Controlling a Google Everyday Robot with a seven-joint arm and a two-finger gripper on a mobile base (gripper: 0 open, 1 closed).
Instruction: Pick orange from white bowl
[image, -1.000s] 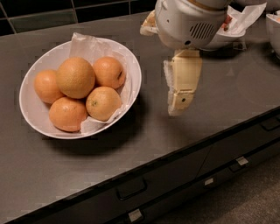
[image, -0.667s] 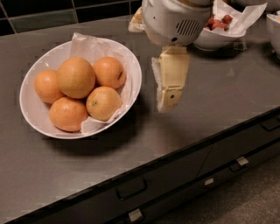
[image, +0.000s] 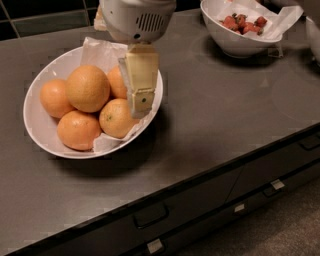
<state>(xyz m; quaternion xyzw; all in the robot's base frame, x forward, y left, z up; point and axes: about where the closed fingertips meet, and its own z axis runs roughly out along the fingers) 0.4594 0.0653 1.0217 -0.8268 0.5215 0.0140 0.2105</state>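
Straight to the orange (image: 88, 88): biggest and palest of 5, riding high near the middle of the white bowl (image: 36, 122), propped against smaller neighbours on crinkled paper (image: 100, 50). Not yet lifted, not yet touched.

Off to its right, over the bowl's right-hand oranges, hangs the gripper (image: 139, 106). Open or closed? Fully open.

Now for doing it well, as a judgement. Slide the gripper left until centred over the crown of the orange. Come down straight, not at a slant. Straddle the widest part and close gently: round, dimpled skin, likely to roll or squirt out under a lopsided squeeze. Mind the left-hand orange (image: 52, 97) and the front orange (image: 78, 131), both pressed up against the target, so little room lower down; better to grip high on the flanks. Keep clear of the paper. Then lift vertically, to avoid tumbling the rest of the pile.

On to the pose: pointing downward, close to vertical with a slight lean, tip in front of the front-right orange (image: 116, 120) and covering part of the one behind. Above it, the white wrist housing (image: 137, 17), cut off by the top edge.

Further out: dark table (image: 225, 120), a second bowl (image: 235, 45) of strawberries well apart at the far right, drawer handles (image: 150, 216) below.
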